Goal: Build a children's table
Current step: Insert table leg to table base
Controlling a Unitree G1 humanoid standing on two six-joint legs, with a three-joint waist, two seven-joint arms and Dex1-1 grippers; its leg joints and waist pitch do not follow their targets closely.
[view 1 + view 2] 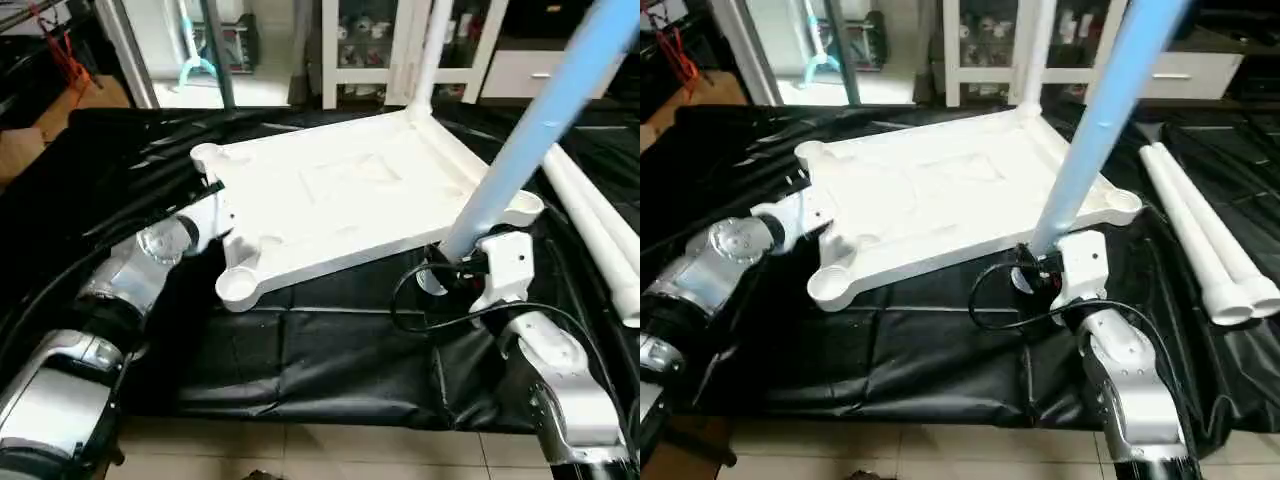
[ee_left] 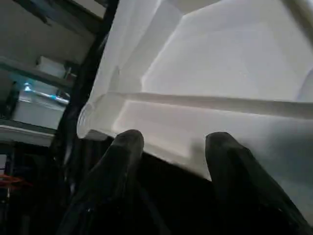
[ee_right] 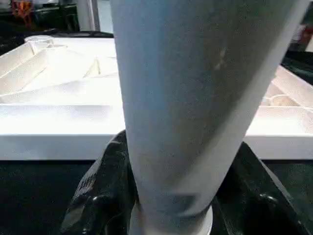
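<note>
The white tabletop (image 1: 340, 200) lies upside down on a black sheet, its round corner sockets facing up. One leg (image 1: 432, 50) stands upright in the far corner socket. My right gripper (image 1: 452, 262) is shut on the thick lower end of another leg (image 1: 520, 130), which slants up and to the right just in front of the near right socket (image 1: 522, 207). In the right wrist view this leg (image 3: 186, 98) sits between the black fingers (image 3: 102, 191). My left gripper (image 1: 222, 205) is open at the tabletop's left rim (image 2: 195, 117), its fingertips (image 2: 128, 139) against the rim.
Two more white legs (image 1: 1200, 220) lie side by side on the sheet (image 1: 300, 360) to the right of the tabletop. A black cable (image 1: 410, 300) loops beside my right gripper. Tiled floor (image 1: 300, 450) borders the sheet in front. White cabinets (image 1: 360, 60) stand behind.
</note>
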